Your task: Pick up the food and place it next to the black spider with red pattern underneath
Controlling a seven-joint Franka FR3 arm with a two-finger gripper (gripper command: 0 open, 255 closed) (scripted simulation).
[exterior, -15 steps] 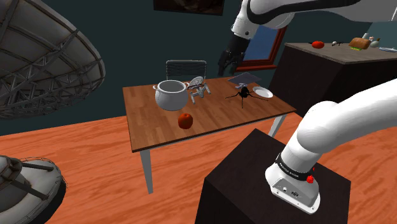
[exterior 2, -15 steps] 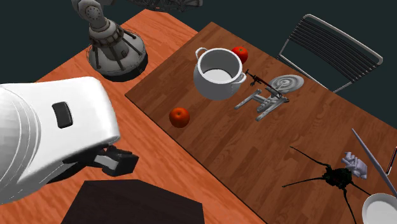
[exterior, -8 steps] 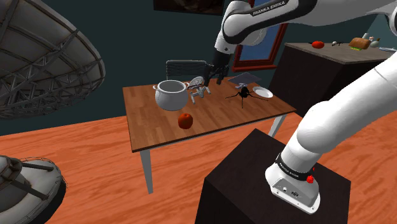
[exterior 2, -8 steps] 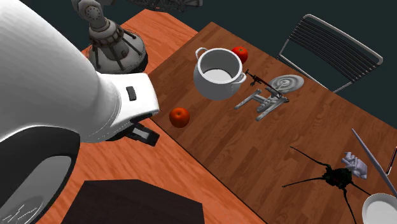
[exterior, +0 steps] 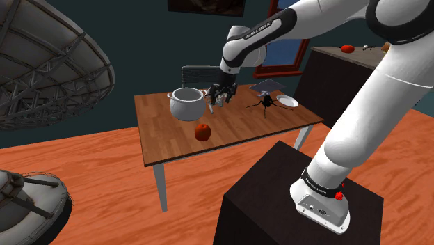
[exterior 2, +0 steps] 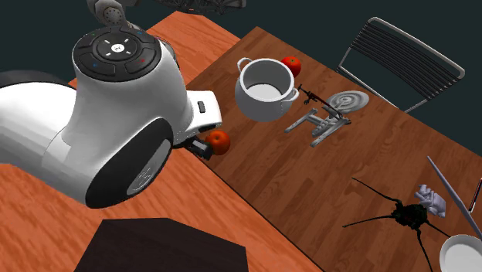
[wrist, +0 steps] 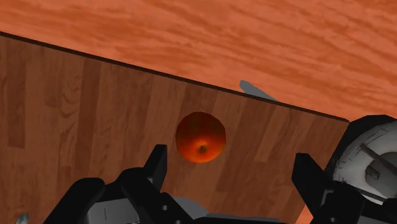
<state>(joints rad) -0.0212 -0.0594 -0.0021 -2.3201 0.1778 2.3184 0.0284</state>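
You had the gripper (exterior: 218, 101) hanging above the table (exterior: 240, 130) in the upper middle of the shoulder view. It pointed down, between the white pot (exterior: 186, 104) and the black spider (exterior: 265, 102). Its two fingers (wrist: 156, 163) stood well apart and touched nothing, which I read as a hand made ready for a grasp, not one carrying anything. In the wrist view the red-orange fruit (wrist: 200, 137) lay ahead of the fingers and nearer to one of them. The hand was roughly aimed at it but not centred on it.

The fruit sat on bare wood near the table's front edge, at the centre of the shoulder view, below the pot and apart from it. In the second exterior view it showed at centre left, just beside the big white arm (exterior 2: 116, 131).

A second red fruit (exterior 2: 291, 65) sat just beside the pot's far rim, in the upper middle of that view, where a reach looked awkward. The one in the open near the edge looked the easier pick, and that seems to be why you lined up on it.

The spider stood toward the right of the table, well apart from the fruit, with a white plate (exterior: 287, 101) just beside it. The wood on the spider's lower-left side was bare, so I judge that the sensible spot to set the fruit down. The carry was not yet begun: you had yet to descend and close.
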